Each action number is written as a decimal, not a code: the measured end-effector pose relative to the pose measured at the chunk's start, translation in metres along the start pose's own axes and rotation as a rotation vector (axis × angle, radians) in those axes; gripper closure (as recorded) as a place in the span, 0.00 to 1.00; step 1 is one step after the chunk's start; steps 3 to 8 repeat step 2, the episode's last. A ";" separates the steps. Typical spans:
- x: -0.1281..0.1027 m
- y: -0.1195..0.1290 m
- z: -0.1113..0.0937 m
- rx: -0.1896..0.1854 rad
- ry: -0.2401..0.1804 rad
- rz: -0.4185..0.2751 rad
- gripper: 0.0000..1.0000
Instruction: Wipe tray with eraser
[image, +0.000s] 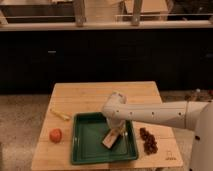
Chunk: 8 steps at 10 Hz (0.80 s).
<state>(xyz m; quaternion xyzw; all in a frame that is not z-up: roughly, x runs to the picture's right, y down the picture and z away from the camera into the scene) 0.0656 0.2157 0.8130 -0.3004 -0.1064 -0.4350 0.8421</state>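
Green tray (85, 150) sits at the front edge of my wooden table (100, 95). I see my gripper (118, 131) over the tray's right side, pinching the tan eraser (111, 140) (its low end touches the tray floor). A red fruit (55, 135) lies near the left edge.

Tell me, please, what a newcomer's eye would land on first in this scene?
First the white arm reaching in from the right over the green tray, its gripper down on the tan eraser at the tray's right side. Next the red fruit on the wooden table left of the tray, with a pale yellow stick behind it. A dark cluster lies right of the tray.
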 end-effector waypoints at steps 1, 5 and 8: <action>0.005 -0.005 -0.003 0.017 0.007 0.006 1.00; 0.006 -0.015 -0.006 0.048 0.005 -0.001 1.00; 0.006 -0.015 -0.006 0.048 0.005 -0.001 1.00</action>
